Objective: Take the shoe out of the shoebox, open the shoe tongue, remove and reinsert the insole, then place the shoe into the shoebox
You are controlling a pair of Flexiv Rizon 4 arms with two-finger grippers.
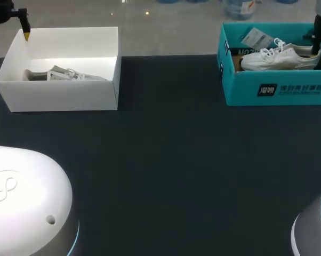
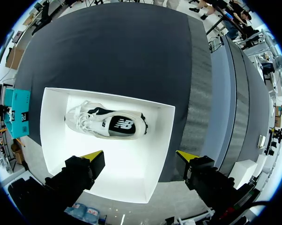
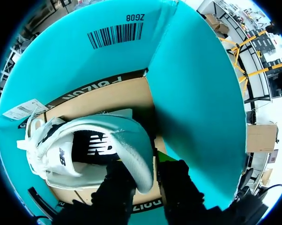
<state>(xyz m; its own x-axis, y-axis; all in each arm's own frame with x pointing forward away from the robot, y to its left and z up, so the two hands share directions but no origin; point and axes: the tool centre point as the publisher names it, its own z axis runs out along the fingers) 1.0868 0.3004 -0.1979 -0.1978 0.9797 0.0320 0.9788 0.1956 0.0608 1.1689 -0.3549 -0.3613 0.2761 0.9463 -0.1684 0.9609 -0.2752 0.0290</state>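
A white sneaker (image 1: 278, 57) sits upright in the teal shoebox (image 1: 272, 88) at the table's back right. My right gripper (image 1: 316, 50) is down inside that box at the shoe's heel. In the right wrist view its dark fingers press the heel wall of the sneaker (image 3: 85, 154) from both sides, so the right gripper (image 3: 143, 178) is shut on it. Another white sneaker (image 2: 108, 124) lies in a white box (image 2: 131, 164) at the back left. My left gripper (image 2: 141, 157) hangs open above that box's far edge, holding nothing.
A paper tag (image 1: 256, 37) rests in the teal box. The white box (image 1: 64, 96) and the teal box stand far apart on the dark table. My arms' rounded bases (image 1: 22, 197) fill the near corners.
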